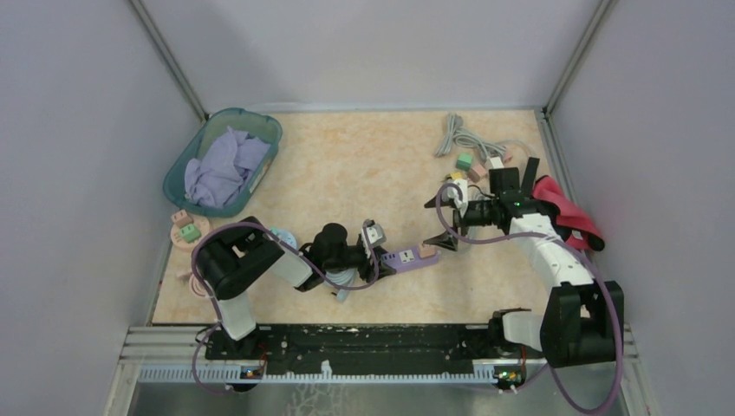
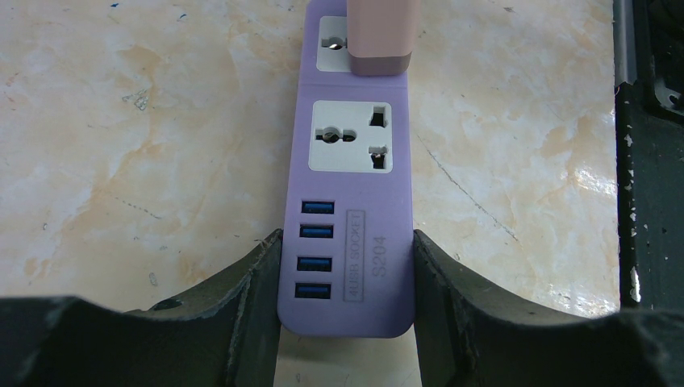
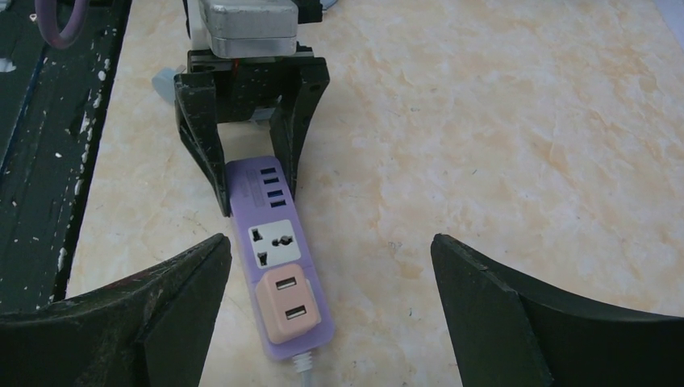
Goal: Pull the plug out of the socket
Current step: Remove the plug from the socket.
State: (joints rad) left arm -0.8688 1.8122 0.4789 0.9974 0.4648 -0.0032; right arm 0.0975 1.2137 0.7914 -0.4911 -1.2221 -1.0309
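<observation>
The socket (image 1: 406, 257) is a purple power strip lying flat on the marble table. A pink plug (image 1: 426, 252) with two USB ports sits in its outlet at the cord end. My left gripper (image 1: 379, 251) is shut on the strip's USB end. In the left wrist view both fingers (image 2: 262, 274) press the socket's (image 2: 351, 201) sides, and the plug (image 2: 379, 36) shows at the top. My right gripper (image 1: 433, 224) hangs open above the plug end. In the right wrist view its jaws (image 3: 331, 242) stand wide apart, with the plug (image 3: 289, 302) near the left finger and touching neither; the socket (image 3: 270, 234) runs toward the left gripper (image 3: 258, 201).
A teal basket (image 1: 178, 178) with lavender cloth stands at the back left. Beside it lies a pink disc with small blocks (image 1: 186, 230). A grey cable (image 1: 459, 134), loose blocks (image 1: 468, 163) and a red cloth (image 1: 568, 212) lie at the back right. Grey walls enclose the table.
</observation>
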